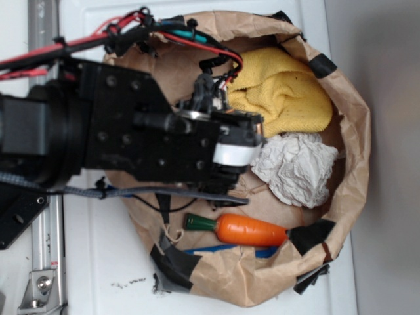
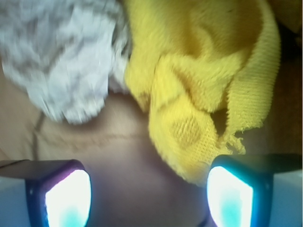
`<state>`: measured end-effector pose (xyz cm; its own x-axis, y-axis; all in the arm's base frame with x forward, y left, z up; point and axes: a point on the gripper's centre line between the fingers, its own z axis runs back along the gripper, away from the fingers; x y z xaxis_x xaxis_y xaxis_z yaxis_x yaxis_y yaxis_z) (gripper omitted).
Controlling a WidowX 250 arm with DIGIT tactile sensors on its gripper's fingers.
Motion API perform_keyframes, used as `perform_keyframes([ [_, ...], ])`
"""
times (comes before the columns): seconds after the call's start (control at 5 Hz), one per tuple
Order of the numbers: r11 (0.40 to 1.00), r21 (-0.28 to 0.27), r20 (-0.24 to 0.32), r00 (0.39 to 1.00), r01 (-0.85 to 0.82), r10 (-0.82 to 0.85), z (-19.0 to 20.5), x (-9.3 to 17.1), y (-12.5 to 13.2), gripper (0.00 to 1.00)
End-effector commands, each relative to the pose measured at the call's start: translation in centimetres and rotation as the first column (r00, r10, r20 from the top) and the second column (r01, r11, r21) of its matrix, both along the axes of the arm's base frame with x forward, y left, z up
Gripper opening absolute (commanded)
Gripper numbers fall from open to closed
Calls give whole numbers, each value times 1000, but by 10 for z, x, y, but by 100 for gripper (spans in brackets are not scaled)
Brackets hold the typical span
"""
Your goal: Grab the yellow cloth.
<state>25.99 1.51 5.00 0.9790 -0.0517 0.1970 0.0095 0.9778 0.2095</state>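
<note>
Exterior view shows a brown paper bag (image 1: pixel 351 125) with its top rolled down, so it sits like a bowl on the white counter (image 1: pixel 98 262). The low sides keep the things together and let the arm reach in from above. Inside the bag are the yellow cloth (image 1: pixel 285 92), a white paper wad (image 1: pixel 298 167) and an orange toy carrot (image 1: pixel 246 230). The yellow cloth is bunched up at the far right of the bag, touching the paper wad just beside it. The carrot lies near the front edge, apart from both.

The black arm hangs over the left and middle of the bag and hides what is under it. In the wrist view the end effector (image 2: pixel 149 198) has its two fingers (image 2: pixel 68 198) spread apart with nothing between them. A corner of the yellow cloth hangs down close to the right finger. I think the end effector needs to move over the cloth more, so it pinches cloth and not the paper wad
</note>
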Motion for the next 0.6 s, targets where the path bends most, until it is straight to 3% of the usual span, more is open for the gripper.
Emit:
perform_keyframes([
  [0.0, 1000, -27, -20, 1000, 4, -5, 7, 31, 58, 100],
  [0.2, 999, 5, -19, 999, 36, -36, 1, 44, 53, 100],
  [0.4, 999, -11, -21, 999, 50, -50, -10, 56, 44, 0],
])
